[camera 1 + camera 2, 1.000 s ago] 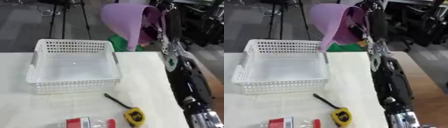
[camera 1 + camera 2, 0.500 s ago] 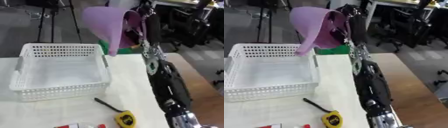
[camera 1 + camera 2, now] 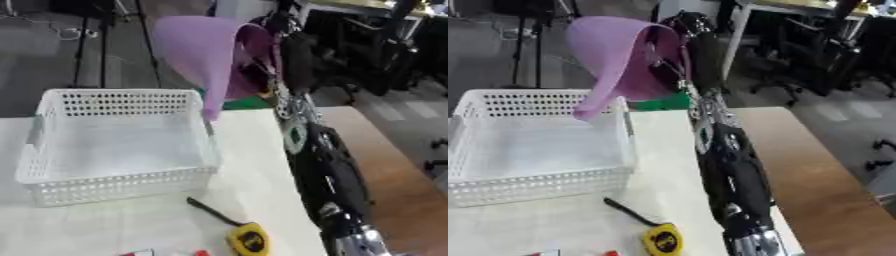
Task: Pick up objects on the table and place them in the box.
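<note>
A purple cap is held aloft in the right hand, fingers curled round its rim, brim over the basket edge. Step: transport. Next, lowering and release inside are called for.

Right arm extended up along right side, right hand raised high, fingers curled round purple cap. Left hand unseen.
</note>
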Robot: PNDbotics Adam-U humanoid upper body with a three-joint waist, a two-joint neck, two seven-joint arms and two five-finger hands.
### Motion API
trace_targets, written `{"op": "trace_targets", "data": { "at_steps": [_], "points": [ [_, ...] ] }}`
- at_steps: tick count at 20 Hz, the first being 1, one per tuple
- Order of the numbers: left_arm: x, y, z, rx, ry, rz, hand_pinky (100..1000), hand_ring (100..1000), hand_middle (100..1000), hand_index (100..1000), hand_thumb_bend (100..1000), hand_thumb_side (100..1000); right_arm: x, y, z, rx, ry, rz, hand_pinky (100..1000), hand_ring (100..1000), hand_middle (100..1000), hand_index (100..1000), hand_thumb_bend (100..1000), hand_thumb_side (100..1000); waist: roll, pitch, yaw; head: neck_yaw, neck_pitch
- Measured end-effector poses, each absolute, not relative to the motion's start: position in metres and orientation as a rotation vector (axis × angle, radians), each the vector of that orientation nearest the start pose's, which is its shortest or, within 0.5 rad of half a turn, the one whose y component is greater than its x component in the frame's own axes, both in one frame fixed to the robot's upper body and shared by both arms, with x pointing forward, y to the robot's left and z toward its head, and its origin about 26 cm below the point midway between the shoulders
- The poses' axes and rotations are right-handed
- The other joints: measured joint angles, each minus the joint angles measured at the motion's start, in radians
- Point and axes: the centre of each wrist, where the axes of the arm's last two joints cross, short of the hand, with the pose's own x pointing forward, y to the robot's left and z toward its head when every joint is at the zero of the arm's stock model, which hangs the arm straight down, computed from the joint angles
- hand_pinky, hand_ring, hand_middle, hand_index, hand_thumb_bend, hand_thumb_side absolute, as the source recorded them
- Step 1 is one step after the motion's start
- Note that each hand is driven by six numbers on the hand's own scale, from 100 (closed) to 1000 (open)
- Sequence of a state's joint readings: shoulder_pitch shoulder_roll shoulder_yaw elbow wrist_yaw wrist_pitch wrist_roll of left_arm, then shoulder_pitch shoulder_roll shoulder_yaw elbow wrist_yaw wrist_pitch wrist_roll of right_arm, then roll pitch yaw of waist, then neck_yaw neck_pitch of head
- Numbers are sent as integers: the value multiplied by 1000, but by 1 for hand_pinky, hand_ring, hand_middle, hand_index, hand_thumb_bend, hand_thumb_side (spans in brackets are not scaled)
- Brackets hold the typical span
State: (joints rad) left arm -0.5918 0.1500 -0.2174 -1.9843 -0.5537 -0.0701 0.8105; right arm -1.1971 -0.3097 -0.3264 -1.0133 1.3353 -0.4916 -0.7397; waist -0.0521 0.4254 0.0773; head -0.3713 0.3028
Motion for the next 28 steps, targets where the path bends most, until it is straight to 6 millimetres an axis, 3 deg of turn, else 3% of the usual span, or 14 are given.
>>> {"op": "trace_targets", "data": {
  "at_steps": [19, 28],
  "points": [
    [305, 144, 259, -734, 3257, -436, 707, 555, 479, 726, 100, 944, 476, -231, 329, 1582, 2612, -353, 716, 522, 433, 578, 100, 470, 0, 0, 19, 0, -6],
    [305, 143, 262, -727, 3251, -437, 706, 555, 478, 726, 100, 943, 478, -232, 323, 1616, 2596, -385, 717, 524, 433, 580, 100, 483, -5, 4, 34, -21, -16]
  ]
}}
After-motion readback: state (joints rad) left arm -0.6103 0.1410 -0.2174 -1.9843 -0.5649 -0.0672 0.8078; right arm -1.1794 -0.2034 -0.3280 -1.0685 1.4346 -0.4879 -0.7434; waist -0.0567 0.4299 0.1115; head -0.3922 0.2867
